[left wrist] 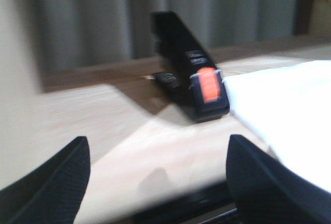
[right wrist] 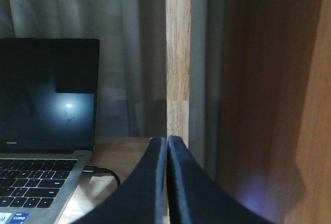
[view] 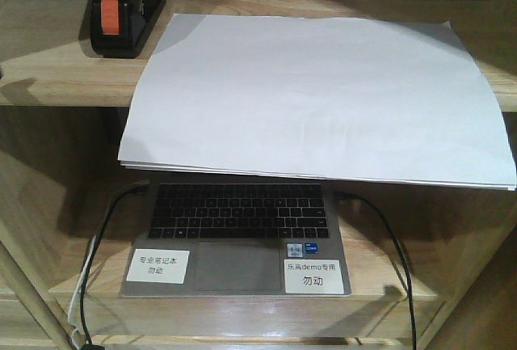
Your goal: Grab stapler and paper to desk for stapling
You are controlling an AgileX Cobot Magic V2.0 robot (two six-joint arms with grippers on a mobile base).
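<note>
Though its black fingers (left wrist: 57, 182) are spread wide with nothing between them, the left gripper (left wrist: 155, 149) hangs low over pale wood, facing the stapler (left wrist: 189, 69) from a short way off; this view is blurred. The right gripper (right wrist: 167, 141) has its fingers pressed flat together and holds nothing. It sits just right of the laptop (right wrist: 46, 105), in front of a wooden upright (right wrist: 178, 53).

From the front, the laptop (view: 236, 237) lies open on the lower shelf (view: 388, 281), with two white labels (view: 158, 266) on its palm rest and a dark cable (view: 101, 229) running from each side. Directly above the laptop, the paper (view: 315, 99) lies flat on the upper shelf (view: 48, 67), and its near edge juts out past the shelf's front. Farther back, above and to the left of the laptop, the stapler (view: 123, 12) stands on the same upper shelf with its orange-red patch facing the front. It is just beside the paper's far left corner, and whether the two touch cannot be told. Behind the laptop's dark screen hangs a grey curtain (right wrist: 124, 53).
</note>
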